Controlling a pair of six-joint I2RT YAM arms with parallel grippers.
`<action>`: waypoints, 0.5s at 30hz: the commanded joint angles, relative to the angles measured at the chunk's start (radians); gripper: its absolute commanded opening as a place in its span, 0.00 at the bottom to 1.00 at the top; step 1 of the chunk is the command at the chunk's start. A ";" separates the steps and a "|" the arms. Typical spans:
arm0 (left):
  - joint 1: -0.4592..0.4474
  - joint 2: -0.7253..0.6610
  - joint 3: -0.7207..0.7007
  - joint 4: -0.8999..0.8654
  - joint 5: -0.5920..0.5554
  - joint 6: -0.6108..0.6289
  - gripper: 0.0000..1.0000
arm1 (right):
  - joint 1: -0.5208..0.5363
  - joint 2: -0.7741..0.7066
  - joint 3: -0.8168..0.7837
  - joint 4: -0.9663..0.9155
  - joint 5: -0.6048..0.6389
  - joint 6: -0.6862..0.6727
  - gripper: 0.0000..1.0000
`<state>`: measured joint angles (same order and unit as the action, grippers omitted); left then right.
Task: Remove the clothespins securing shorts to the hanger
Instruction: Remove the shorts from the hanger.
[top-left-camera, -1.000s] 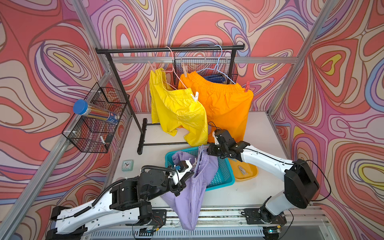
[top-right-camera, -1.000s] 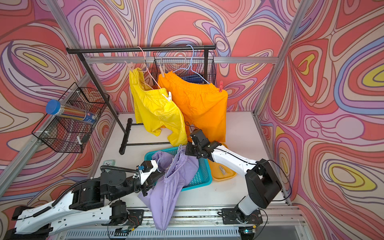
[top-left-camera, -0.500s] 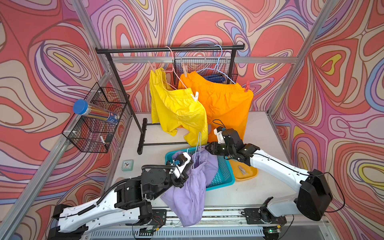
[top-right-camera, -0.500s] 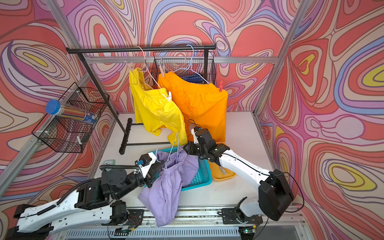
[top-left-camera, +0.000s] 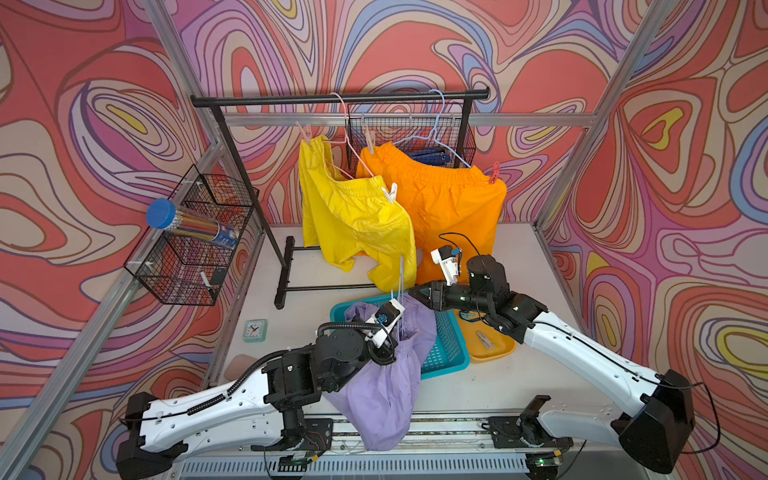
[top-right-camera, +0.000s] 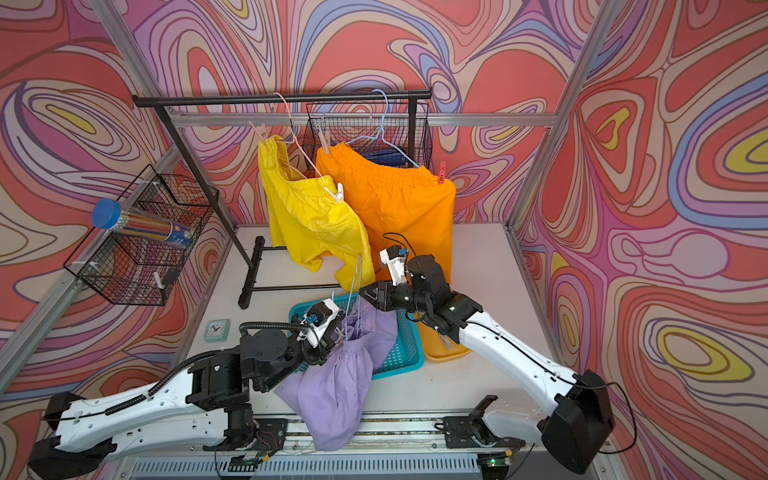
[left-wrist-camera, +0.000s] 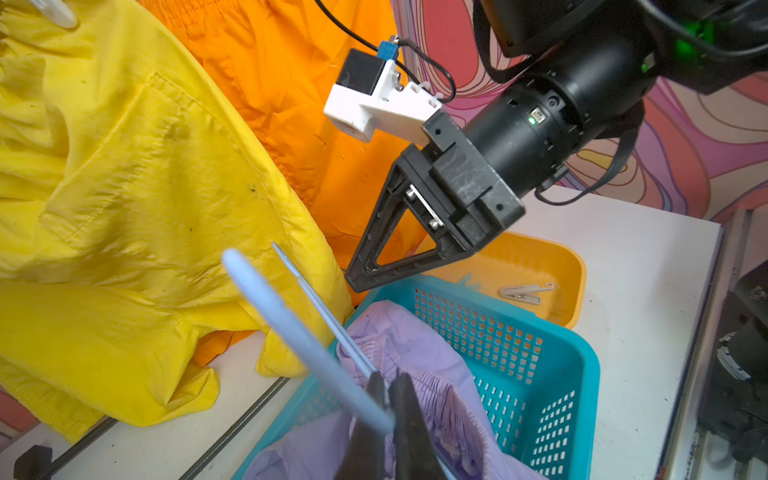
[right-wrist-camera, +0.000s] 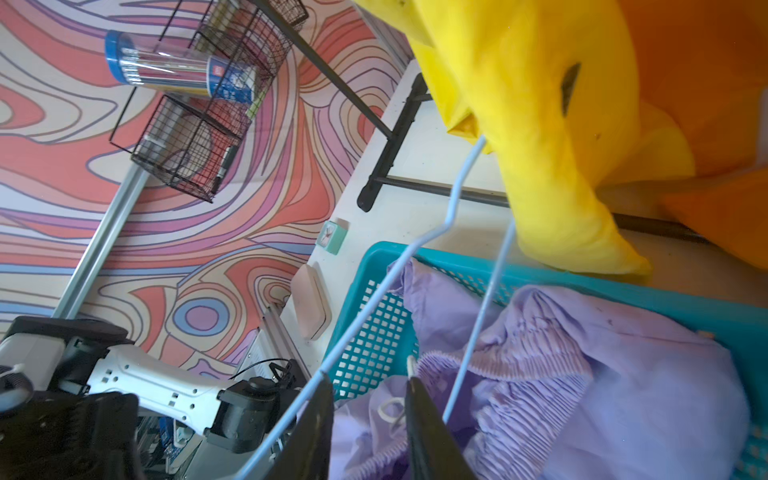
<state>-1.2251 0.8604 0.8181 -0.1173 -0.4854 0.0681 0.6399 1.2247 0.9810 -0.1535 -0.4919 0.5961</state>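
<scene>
Now the right gripper (right-wrist-camera: 370, 376) has parted its jaws, empty; left gripper (left-wrist-camera: 388, 384) stays clamped on the hanger (left-wrist-camera: 291, 322), lilac shorts (right-wrist-camera: 623, 374) beneath seemingly unpinned.

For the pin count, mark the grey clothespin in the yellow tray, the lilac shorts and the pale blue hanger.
grey clothespin (left-wrist-camera: 525, 291), left wrist view, middle of its body.
lilac shorts (top-left-camera: 386, 399), in a top view, the hanging lower fabric.
pale blue hanger (left-wrist-camera: 291, 324), left wrist view, the blurred near wire.
</scene>
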 joint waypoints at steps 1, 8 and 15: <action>0.021 0.024 0.042 0.067 -0.034 0.001 0.00 | 0.000 -0.011 -0.047 0.105 -0.130 -0.001 0.31; 0.046 0.040 0.045 0.105 -0.059 -0.002 0.00 | 0.001 -0.032 -0.119 0.163 -0.166 -0.005 0.30; 0.081 0.047 0.045 0.104 -0.037 -0.037 0.00 | 0.004 -0.080 -0.191 0.275 -0.222 0.000 0.30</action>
<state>-1.1545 0.9035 0.8288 -0.0544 -0.5175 0.0525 0.6403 1.1675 0.8078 0.0349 -0.6685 0.5961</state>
